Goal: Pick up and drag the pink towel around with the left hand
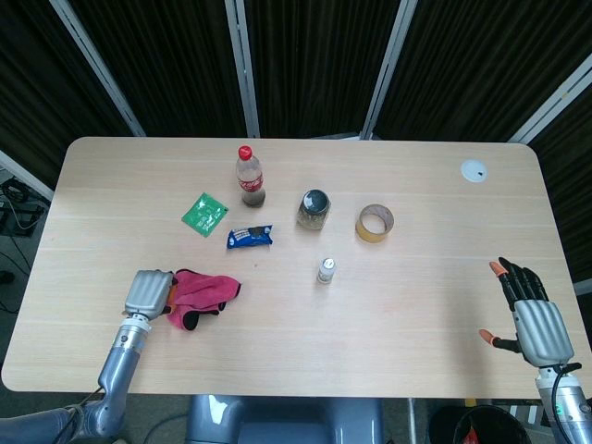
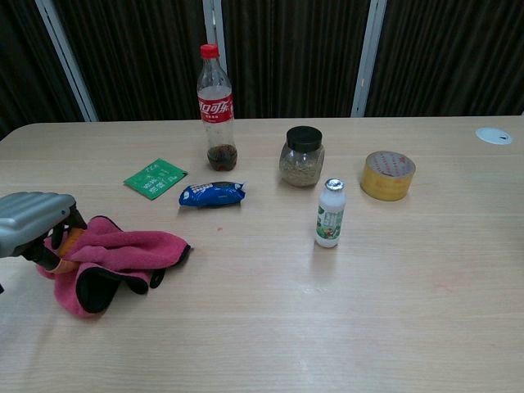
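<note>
Towel [image 1: 200, 296] trails rightward from gripping left hand [image 1: 148, 294].

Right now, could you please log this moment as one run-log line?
left hand: grips pink towel | towel: on table | right hand: open, idle

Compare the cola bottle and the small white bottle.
The cola bottle is tall, clear plastic with a red cap and red label; the small white bottle is short, opaque, with a silvery cap and green label. The cola bottle stands farther back. Both stand upright on the table, capped.
</note>
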Tool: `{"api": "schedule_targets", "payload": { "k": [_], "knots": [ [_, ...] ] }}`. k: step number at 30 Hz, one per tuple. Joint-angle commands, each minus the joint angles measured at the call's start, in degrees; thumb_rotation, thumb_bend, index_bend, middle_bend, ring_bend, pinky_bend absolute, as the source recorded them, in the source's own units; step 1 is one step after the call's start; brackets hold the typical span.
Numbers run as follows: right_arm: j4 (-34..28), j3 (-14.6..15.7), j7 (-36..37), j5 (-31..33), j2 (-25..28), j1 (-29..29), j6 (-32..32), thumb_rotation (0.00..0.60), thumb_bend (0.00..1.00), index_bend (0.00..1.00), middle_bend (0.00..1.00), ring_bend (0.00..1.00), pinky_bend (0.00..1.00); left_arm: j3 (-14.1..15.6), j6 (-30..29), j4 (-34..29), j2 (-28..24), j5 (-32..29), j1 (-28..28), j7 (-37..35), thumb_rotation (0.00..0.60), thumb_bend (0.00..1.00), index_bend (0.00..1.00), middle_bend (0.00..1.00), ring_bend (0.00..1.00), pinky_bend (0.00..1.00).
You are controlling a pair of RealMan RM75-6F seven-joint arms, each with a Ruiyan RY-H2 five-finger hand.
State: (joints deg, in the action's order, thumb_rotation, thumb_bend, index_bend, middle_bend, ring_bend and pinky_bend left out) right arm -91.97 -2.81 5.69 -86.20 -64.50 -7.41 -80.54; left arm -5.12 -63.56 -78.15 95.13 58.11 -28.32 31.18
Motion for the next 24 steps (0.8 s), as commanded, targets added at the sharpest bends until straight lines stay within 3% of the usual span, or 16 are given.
{"api": "schedule_targets", "payload": {
  "k": [1, 9, 16, 24],
  "knots": [
    [-0.01, 0.00, -0.13, -0.02, -0.04, -0.01, 0.00, 0.600, 0.00, 0.00, 0.00, 0.00, 0.00, -0.62, 0.48, -0.23, -1.13, -0.18, 0.36, -1.74, 0.600, 0.51, 0.78, 0.57, 0.49, 0.54],
    [-0.07, -0.01, -0.07, 0.03, 0.04, 0.05, -0.04, 0.600, 0.00, 0.00, 0.00, 0.00, 0.00, 0.41, 0.60, -3.41, -0.16, 2.40, 0.17, -2.60, 0.600, 0.51, 0.78, 0.57, 0.49, 0.54],
    [-0.07, -0.02, 0.50, 0.12, 0.25, 0.21, -0.18, 0.600, 0.00, 0.00, 0.00, 0.00, 0.00, 1.10, 0.27, -8.18, 3.73, 5.37, -0.84, -1.95, 0.600, 0.51, 0.78, 0.57, 0.49, 0.54],
    [0.03, -0.03, 0.72, -0.01, 0.26, 0.24, -0.29, 0.600, 0.00, 0.00, 0.00, 0.00, 0.00, 0.16, -0.34, -10.09, 8.75, 3.32, -2.02, 2.14, 0.600, 0.51, 0.78, 0.57, 0.49, 0.54]
  ]
}}
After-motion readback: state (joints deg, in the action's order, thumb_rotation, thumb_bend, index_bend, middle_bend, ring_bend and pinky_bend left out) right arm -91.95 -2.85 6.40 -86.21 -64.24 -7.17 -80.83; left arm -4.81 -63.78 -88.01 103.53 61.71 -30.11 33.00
